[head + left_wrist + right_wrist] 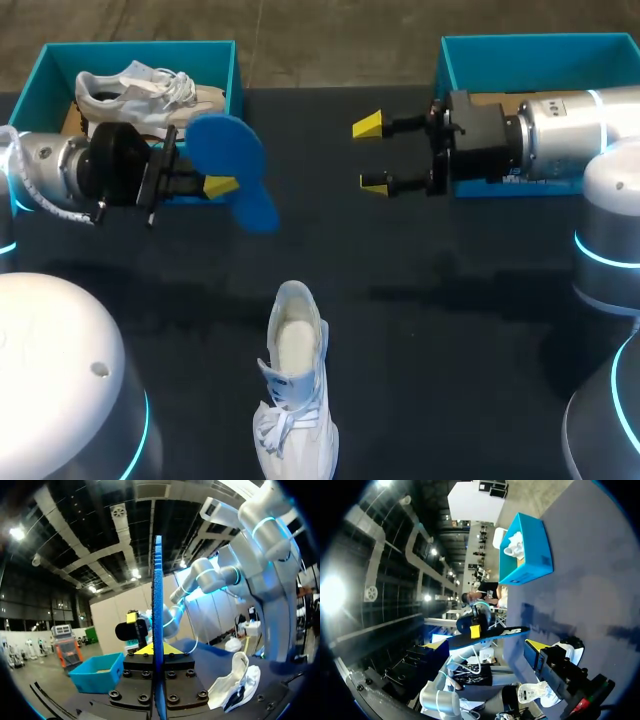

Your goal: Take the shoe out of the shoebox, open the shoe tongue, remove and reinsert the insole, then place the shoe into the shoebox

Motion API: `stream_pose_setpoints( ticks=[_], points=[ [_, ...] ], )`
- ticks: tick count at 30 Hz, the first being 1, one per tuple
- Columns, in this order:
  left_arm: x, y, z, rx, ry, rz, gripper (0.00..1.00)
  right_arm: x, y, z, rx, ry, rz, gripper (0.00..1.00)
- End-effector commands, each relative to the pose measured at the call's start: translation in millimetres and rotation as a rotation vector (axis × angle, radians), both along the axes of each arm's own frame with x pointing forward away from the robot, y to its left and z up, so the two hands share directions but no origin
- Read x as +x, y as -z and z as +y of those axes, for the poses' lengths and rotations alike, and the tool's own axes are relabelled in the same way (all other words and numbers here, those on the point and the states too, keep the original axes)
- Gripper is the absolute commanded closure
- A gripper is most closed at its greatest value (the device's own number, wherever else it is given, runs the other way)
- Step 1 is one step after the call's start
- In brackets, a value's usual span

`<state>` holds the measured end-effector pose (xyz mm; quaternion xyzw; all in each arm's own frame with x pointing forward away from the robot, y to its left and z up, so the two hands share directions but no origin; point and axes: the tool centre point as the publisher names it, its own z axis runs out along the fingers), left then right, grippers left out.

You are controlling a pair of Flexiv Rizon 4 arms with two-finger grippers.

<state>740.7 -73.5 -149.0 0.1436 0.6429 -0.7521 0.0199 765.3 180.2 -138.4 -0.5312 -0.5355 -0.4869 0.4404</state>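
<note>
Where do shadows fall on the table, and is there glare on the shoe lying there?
Head view: soft shadow bands cross the dark table on both sides of the white shoe at its heel; no glare on it. Right wrist view: two dim shadow patches on the table. Left wrist view: no clear shadow shows.

The head view looks steeply down on the table [450, 330] from above and behind, wide enough to take in its whole width. The left wrist view sits low and faces across the table toward the right-hand box [97, 672], with the insole [158, 605] edge-on just before the lens. The right wrist view faces the opposite way, toward the left-hand box [530, 555]. All three views share the insole; the head and left wrist views also share the loose shoe [295, 400]
</note>
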Motion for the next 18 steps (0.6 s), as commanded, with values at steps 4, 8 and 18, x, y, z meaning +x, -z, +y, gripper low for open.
stream_pose_setpoints(
  ticks=[4, 8, 18],
  points=[
    [5.9, 9.2, 4.1, -0.071, 0.053, 0.158, 1.0, -0.1, 0.9, 2.2, 0.0, 0.002, -0.001, 0.0],
    [5.4, 11.4, 5.3, -0.073, 0.081, 0.277, 1.0, -0.1, 0.9, 2.2, 0.0, 0.002, -0.001, 0.0],
    [-3.8, 0.1, 12.5, -0.083, 0.12, 0.553, 1.0, -0.1, 0.9, 2.2, 0.0, 0.002, -0.001, 0.0]
  ],
)
